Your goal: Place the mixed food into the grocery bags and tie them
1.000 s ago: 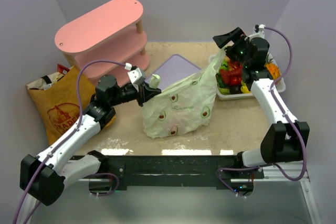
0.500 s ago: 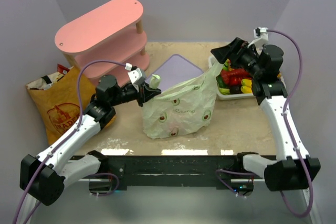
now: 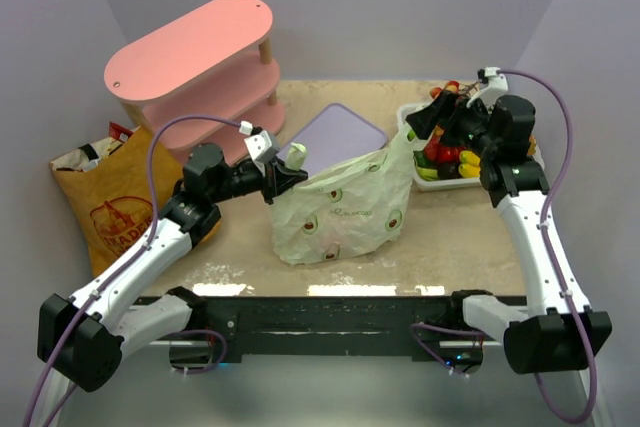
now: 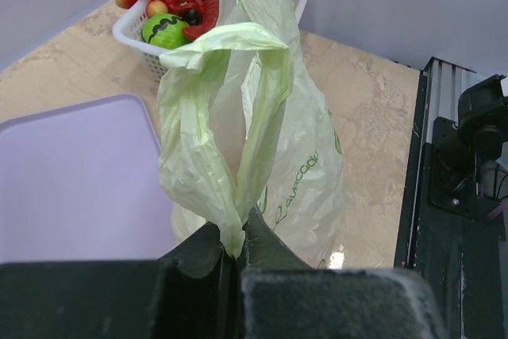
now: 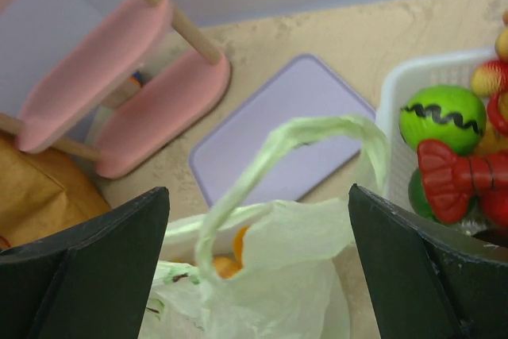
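The pale-green plastic grocery bag (image 3: 340, 209) stands mid-table with avocado prints. My left gripper (image 3: 285, 175) is shut on its left handle (image 4: 230, 117), pinched at the jaw tips (image 4: 232, 248) and held up. My right gripper (image 3: 428, 119) hangs open over the bag's right side. In the right wrist view the other handle loop (image 5: 317, 129) rises free between the wide-apart fingers (image 5: 95, 267), touching neither. Something orange (image 5: 226, 256) shows inside the bag's mouth. The brown paper grocery bag (image 3: 110, 202) lies at the far left, with a red packet edge (image 3: 120, 132) at its top.
A white basket (image 3: 408, 117) of toy fruit sits at the back right, just behind my right gripper. A purple board (image 3: 335, 137) lies behind the plastic bag. A pink three-tier shelf (image 3: 195, 62) stands at the back left, next to the paper bag.
My right gripper has come nearer, from over the basket to the bag's right handle, and its arm swung outward. The bag's right side has sagged lower. The left arm held still.
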Robot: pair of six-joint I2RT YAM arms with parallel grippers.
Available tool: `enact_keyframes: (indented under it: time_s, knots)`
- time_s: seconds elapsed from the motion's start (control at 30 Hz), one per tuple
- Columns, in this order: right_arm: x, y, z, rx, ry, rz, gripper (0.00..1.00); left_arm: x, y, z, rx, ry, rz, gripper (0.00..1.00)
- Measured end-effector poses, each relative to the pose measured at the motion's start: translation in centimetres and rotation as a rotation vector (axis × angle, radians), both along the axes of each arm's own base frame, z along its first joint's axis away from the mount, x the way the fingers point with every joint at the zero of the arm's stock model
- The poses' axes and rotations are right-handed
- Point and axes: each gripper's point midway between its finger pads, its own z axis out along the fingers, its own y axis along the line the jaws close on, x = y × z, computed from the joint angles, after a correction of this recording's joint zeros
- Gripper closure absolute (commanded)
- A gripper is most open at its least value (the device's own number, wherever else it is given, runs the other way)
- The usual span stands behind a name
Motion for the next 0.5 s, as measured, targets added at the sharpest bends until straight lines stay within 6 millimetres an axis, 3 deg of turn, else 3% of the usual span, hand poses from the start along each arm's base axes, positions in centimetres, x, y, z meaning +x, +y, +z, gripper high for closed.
enact_keyframes:
  time_s: [0.1, 0.17, 0.5]
  knots:
    - [0.5, -0.4, -3.7, -0.019, 0.101, -0.024, 0.01, 0.0, 0.0, 0.0, 0.000, 0.000, -0.002, 1.00]
    - [0.7, -0.7, -4.7, -0.026, 0.125, -0.040, 0.01, -0.1, -0.1, 0.0, 0.000, 0.000, -0.005, 1.00]
    - [1.5, -0.8, -6.7, -0.020, 0.150, -0.054, 0.01, -0.2, -0.2, 0.0, 0.000, 0.000, -0.009, 1.00]
